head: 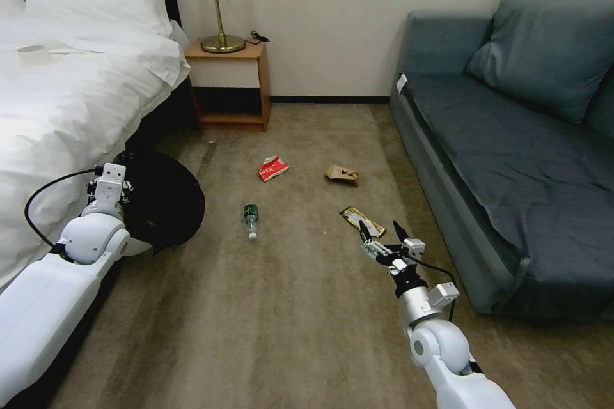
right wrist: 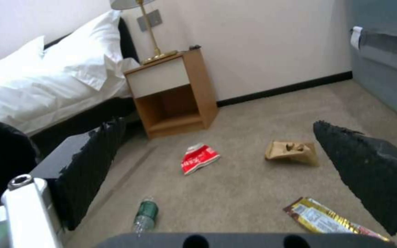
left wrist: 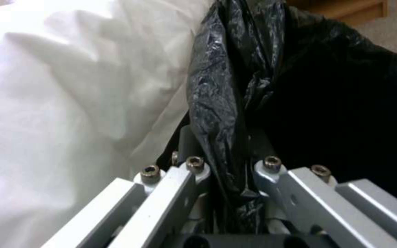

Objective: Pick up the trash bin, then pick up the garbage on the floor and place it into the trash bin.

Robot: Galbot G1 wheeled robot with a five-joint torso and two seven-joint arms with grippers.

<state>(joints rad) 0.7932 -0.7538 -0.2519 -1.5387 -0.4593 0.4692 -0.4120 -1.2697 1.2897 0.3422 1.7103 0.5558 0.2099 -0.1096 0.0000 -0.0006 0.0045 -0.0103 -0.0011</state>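
My left gripper [head: 114, 186] holds the trash bin [head: 163, 198] by its black bag beside the bed; in the left wrist view the bin's bag rim [left wrist: 228, 113] is pinched in my left gripper [left wrist: 228, 165]. The garbage lies on the carpet: a clear bottle with green label [head: 251, 220] [right wrist: 145, 214], a red-and-white packet [head: 273, 168] [right wrist: 199, 158], a tan paper bag [head: 341, 174] [right wrist: 292, 152] and a yellow-black wrapper [head: 362, 221] [right wrist: 329, 221]. My right gripper [head: 384, 232] [right wrist: 235, 165] hangs open well above the floor, on the near side of the wrapper.
A white bed [head: 70, 96] fills the left. A wooden nightstand [head: 230, 86] with a brass lamp [head: 221, 0] stands against the back wall. A grey-blue sofa [head: 524, 147] runs along the right. Open carpet [head: 288, 319] lies between.
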